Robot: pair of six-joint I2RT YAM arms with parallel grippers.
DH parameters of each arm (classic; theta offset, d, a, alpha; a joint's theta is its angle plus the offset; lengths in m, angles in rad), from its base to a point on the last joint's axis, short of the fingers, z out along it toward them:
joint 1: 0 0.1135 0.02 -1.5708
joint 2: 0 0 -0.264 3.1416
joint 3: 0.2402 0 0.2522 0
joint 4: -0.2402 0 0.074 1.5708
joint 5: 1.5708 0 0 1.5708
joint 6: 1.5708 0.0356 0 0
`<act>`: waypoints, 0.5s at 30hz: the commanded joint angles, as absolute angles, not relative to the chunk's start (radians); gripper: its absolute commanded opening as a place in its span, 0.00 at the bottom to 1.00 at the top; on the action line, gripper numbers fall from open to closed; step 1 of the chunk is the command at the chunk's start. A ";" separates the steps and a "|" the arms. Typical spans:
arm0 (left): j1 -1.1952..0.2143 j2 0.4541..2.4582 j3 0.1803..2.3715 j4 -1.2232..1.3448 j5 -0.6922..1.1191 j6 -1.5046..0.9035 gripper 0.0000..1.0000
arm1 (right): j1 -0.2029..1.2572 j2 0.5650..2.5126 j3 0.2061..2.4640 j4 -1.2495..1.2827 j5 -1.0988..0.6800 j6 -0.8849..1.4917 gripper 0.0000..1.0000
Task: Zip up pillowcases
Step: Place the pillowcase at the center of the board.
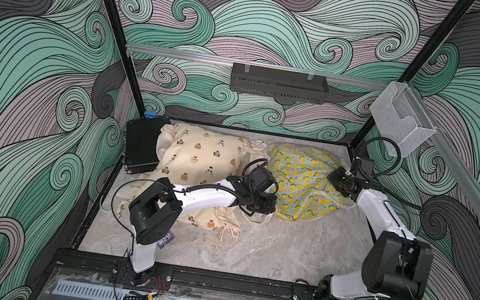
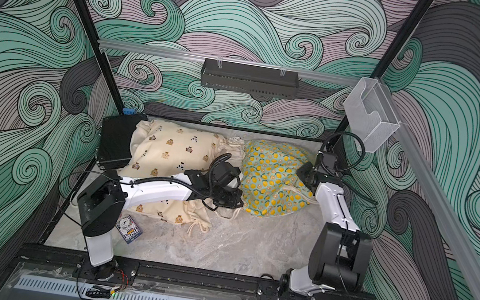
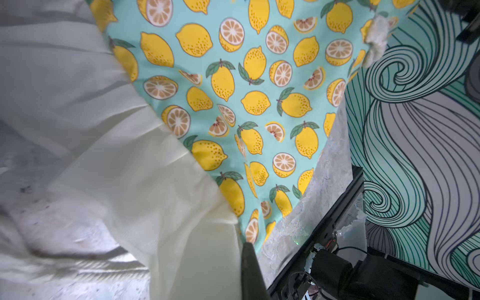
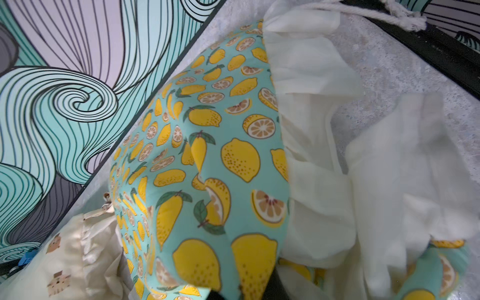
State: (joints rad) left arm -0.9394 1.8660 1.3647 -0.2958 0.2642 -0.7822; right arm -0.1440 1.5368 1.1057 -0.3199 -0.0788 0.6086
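On the grey marbled tabletop (image 1: 265,251), the large cream bear-print stuffed pillowcase (image 1: 199,157) fills the far left. The smaller teal lemon-print stuffed pillowcase (image 1: 298,179) lies at the far right, touching it. Toward the tabletop's middle, the left gripper (image 1: 257,206) is closed at the lemon case's cream ruffle (image 3: 181,207). At the far right edge, the right gripper (image 1: 335,178) meets that case, its opening hidden.
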 commanded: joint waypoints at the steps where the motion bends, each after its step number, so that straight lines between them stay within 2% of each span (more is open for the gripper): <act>1: -0.969 1.940 1.445 -0.304 0.248 -0.773 0.00 | -0.152 1.563 1.158 -0.342 -0.059 0.593 0.18; 3: -0.967 1.981 1.485 -0.347 0.248 -0.758 0.00 | -0.154 1.570 1.177 -0.382 -0.056 0.593 0.25; 6: -0.967 1.993 1.502 -0.389 0.235 -0.742 0.00 | -0.158 1.545 1.179 -0.419 -0.045 0.593 0.46; 10: -0.969 1.934 1.455 -0.373 0.226 -0.745 0.17 | -0.162 1.482 1.166 -0.455 -0.036 0.592 0.64; 12: -0.969 1.890 1.427 -0.374 0.210 -0.741 0.25 | -0.162 1.441 1.156 -0.475 -0.048 0.592 0.68; 15: -0.969 1.807 1.361 -0.379 0.172 -0.735 0.31 | -0.159 1.372 1.124 -0.499 -0.098 0.594 0.74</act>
State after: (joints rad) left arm -0.9703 1.9064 1.3891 -0.3511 0.2245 -0.7509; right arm -0.1574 1.4361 1.1446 -0.4515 -0.0658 0.6022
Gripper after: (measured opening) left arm 0.302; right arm 0.729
